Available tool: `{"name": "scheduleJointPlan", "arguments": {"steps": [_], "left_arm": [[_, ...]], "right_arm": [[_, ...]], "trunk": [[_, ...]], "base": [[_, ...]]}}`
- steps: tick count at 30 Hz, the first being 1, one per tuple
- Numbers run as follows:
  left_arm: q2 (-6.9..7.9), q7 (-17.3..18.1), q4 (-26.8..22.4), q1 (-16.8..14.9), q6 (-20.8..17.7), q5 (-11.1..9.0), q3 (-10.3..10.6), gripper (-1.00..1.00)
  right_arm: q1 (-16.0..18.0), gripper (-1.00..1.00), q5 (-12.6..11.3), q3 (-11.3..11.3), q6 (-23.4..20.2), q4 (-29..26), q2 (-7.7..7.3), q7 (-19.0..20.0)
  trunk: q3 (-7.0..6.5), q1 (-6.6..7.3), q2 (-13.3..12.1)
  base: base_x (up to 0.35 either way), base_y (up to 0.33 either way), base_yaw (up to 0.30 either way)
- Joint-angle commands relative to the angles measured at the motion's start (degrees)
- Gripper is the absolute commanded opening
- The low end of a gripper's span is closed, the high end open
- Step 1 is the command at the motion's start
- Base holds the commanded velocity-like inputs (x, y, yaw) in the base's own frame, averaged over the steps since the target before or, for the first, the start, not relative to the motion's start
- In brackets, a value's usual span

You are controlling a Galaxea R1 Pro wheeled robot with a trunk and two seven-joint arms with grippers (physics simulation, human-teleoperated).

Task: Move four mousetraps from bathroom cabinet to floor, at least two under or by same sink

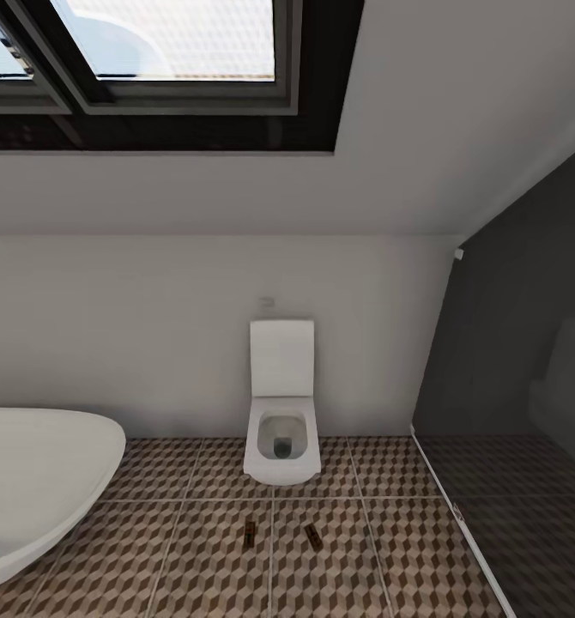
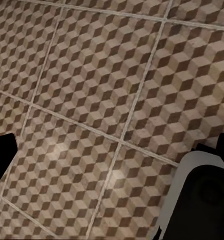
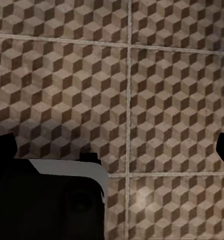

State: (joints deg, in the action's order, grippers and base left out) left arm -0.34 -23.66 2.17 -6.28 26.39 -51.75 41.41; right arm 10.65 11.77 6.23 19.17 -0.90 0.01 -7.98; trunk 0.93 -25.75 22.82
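We see two mousetraps lying flat on the bathroom floor (image 1: pixel 193 549). One mousetrap (image 1: pixel 250 533) sits a bit to the left, and the other mousetrap (image 1: pixel 313 537) sits a bit to the right. They are near each other but not touching. A pale grout line runs between them. Both are small and brown with dark bits on top — too small for us to see more.

Just behind them stands the white toilet (image 1: pixel 281 429), against the pale wall (image 1: pixel 133 326). Its lid is up and its bowl faces us. The traps lie on the tiles in front of it.

To the left, the round white bathtub (image 1: pixel 39 481) pokes in over the floor. To the right there is a dark glass shower wall (image 1: pixel 511 360), and the floor looks darker behind it. High up we see a window with a dark frame (image 1: pixel 176 94) set in the sloped ceiling.

From the left wrist we look down on the cube tiles (image 2: pixel 101 90). We see black tips at the two sides, far apart, with only floor between them — but we cannot tell for sure how our left claw is set. From the right wrist we see the same tiles (image 3: pixel 167 100) and again dark tips at the two sides, and we cannot tell there either.
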Motion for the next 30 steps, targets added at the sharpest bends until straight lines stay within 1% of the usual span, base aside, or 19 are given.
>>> {"name": "scheduleJointPlan", "arguments": {"steps": [1,2,6,7,9,10,18,22,30], "left_arm": [[-0.04,-0.5,0.1,0.0,0.1,-0.3,0.1,1.0],[-0.03,-0.7,0.1,0.0,0.1,-0.4,0.1,1.0],[-0.02,-0.8,0.1,0.0,0.2,-0.5,0.0,1.0],[-0.02,-0.9,0.1,0.0,0.2,-0.5,-0.1,1.0],[-0.02,-0.9,0.1,0.0,0.2,-0.5,-0.1,1.0],[-0.03,-0.9,0.1,0.0,0.2,-0.5,-0.1,1.0],[-0.09,-0.8,0.1,0.0,0.2,-0.5,-0.1,1.0],[-0.08,-0.7,0.1,0.0,0.1,-0.5,0.0,1.0],[0.05,-0.6,0.1,0.0,0.2,-0.5,0.0,1.0]], "right_arm": [[-0.5,1.0,-1.1,0.5,0.0,0.2,-0.04,-0.9],[-0.7,1.0,-2.2,0.5,-0.4,0.2,-0.03,-1.2],[-1.6,1.0,-3.5,0.5,-2.3,0.3,-0.02,-1.4],[-2.2,1.0,-3.8,0.5,-3.8,0.3,-0.02,-1.4],[-2.9,1.0,-4.0,0.4,-5.3,0.3,-0.01,-1.4],[-3.9,1.0,-4.3,0.4,-7.7,0.3,-0.01,-1.4],[-4.7,1.0,-4.4,0.5,-10.3,0.3,-0.01,-0.8],[-4.8,1.0,-4.5,0.5,-12.1,0.3,-0.01,1.9],[-4.8,1.0,-4.6,0.4,-12.3,0.3,0.0,3.2]], "trunk": [[0.1,-0.03,0.1],[0.1,-0.03,0.1],[0.1,-0.03,0.1],[0.1,-0.03,0.1],[0.1,-0.03,0.1],[0.1,-0.03,0.1],[0.1,-0.03,0.1],[0.1,-0.03,0.1],[0.1,-0.03,0.1]], "base": [[0.0,0.0,0.0],[0.0,0.0,0.0],[0.0,0.0,0.0],[0.0,0.0,0.0],[0.0,0.0,0.0],[0.0,0.0,0.0],[0.0,0.0,0.0],[0.0,0.0,0.0],[0.0,0.0,0.0]]}}
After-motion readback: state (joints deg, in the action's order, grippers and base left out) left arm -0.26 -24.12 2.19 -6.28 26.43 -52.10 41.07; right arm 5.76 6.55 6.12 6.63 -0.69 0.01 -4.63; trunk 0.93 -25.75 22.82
